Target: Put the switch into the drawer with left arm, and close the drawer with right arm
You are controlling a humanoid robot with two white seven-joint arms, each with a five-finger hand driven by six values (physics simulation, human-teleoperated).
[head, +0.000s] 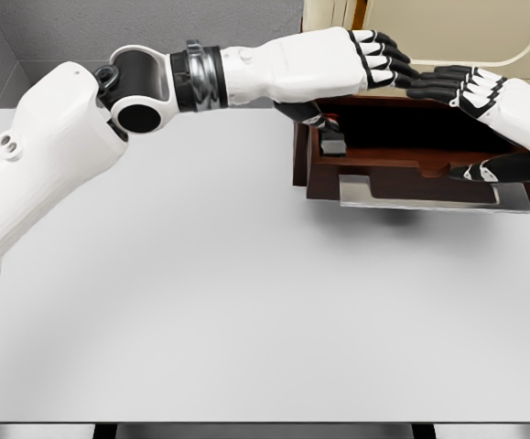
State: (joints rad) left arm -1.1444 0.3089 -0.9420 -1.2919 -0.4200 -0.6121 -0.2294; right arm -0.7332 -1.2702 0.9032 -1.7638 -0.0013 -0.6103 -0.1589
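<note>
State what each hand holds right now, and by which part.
Left hand: nothing; the switch lies in the drawer. Right hand: nothing visible.

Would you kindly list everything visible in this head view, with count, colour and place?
table: one, light grey, fills most of the view.
drawer: one, dark reddish-brown wood with a silver front handle, open, at the table's far right.
switch: one, small, dark, inside the drawer at its left end.
cabinet: one, cream, behind the drawer at top right.
wall: grey, behind the table.
left hand: one, white with black fingers, extended over the drawer.
right hand: one, white and black, fingers extended over the drawer's right part.
</note>
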